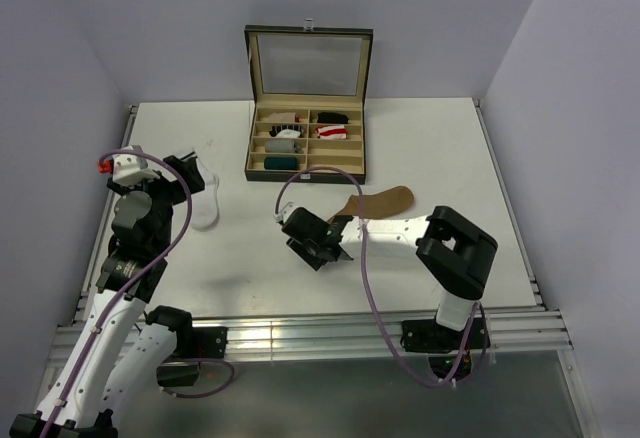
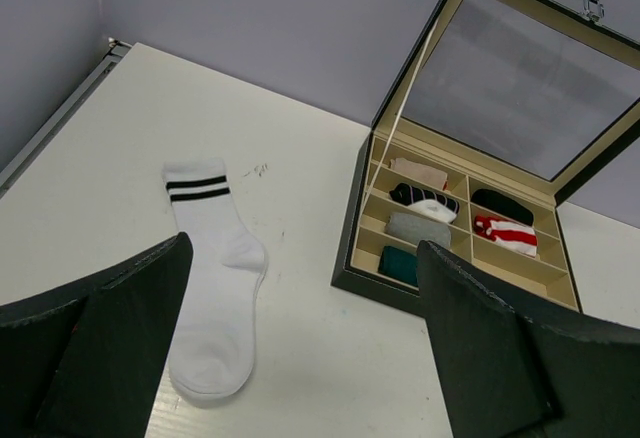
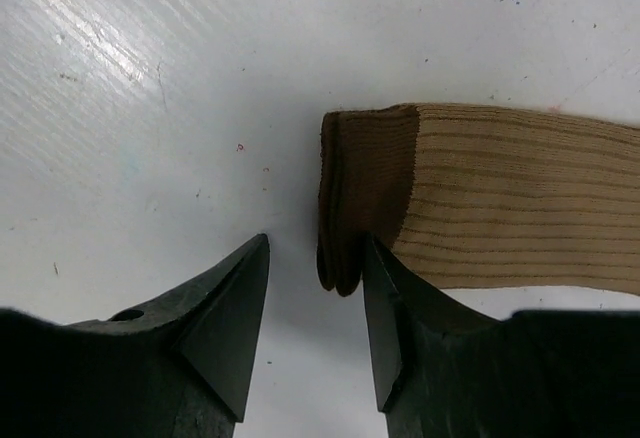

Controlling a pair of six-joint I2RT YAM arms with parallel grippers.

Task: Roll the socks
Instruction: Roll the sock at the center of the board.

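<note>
A tan-brown sock [image 1: 385,201] lies flat on the table in front of the box. Its darker cuff end [image 3: 365,188] points at my right gripper [image 3: 317,241]. The jaws stand open, with a corner of the cuff between them against the right finger [image 3: 385,298]. A white sock with two dark cuff stripes [image 2: 215,298] lies flat at the left. My left gripper [image 2: 305,246] hovers wide open above and beside it, holding nothing. A red-and-white striped sock [image 2: 505,233] sits bundled in a box compartment.
An open black box [image 1: 305,173] with a glass lid stands at the back centre. Its compartments hold black, grey and teal bundles. Walls close in the table on the left, back and right. A metal rail runs along the near edge.
</note>
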